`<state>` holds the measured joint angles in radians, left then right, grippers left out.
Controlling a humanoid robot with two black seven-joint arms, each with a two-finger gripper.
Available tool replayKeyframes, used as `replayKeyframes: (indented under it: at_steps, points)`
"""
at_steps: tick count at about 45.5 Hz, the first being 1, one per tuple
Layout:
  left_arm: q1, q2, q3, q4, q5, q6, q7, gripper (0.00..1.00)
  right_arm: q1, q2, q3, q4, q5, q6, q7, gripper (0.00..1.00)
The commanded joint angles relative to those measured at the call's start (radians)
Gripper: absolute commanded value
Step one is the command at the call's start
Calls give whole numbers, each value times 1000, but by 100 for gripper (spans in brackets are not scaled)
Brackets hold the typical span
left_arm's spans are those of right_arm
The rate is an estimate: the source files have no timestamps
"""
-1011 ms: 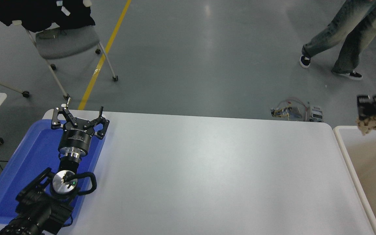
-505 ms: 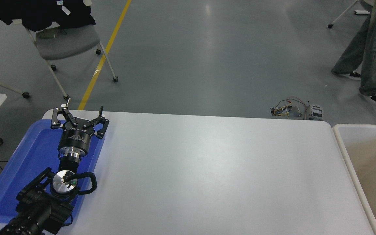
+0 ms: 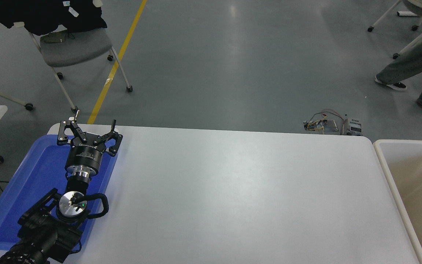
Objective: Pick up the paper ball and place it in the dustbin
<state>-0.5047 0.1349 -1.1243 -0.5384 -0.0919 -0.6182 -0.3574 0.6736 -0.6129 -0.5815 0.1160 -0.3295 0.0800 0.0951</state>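
Hovering over blue tray (image 3: 31, 172), left claw (image 3: 88, 130) spread, dustbin (image 3: 387, 165) at right

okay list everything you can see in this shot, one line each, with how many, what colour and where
table: one, white, fills the middle.
tray: one, blue, shallow, at the table's left end.
dustbin: one, white rim, beige inside, off the table's right end; partly cut off.
paper ball: none in view.
chairs: at least two, grey seats, one far left, black clothing draped on it, another upper right.
floor line: one, yellow, far left.
wired electronics: one cluster, on the floor past the far edge.
person's legs: one pair, upper right.
left claw: one, black, open, parked over the tray.
right claw: not in view.
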Motion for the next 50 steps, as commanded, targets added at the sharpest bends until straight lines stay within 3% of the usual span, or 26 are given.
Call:
replayKeyframes:
  at_steps: [1, 18, 21, 25, 27, 50]
  points:
    - [0, 0, 0, 0, 0, 0, 0, 100, -115, 70, 104, -36, 0, -58, -2, 0]
    - [0, 0, 0, 0, 0, 0, 0, 100, -118, 82, 109, -39, 1, -60, -2, 0]
    - [0, 0, 0, 0, 0, 0, 0, 100, -118, 82, 109, -39, 1, -63, -2, 22]
    - [0, 0, 0, 0, 0, 0, 0, 100, -112, 82, 109, -39, 13, -69, 0, 81]
    - [0, 0, 0, 0, 0, 0, 0, 100, -112, 82, 109, -39, 23, -81, 0, 98]
    - [0, 0, 1, 0, 0, 0, 0, 100, -88, 84, 108, -32, 23, -89, -2, 100]
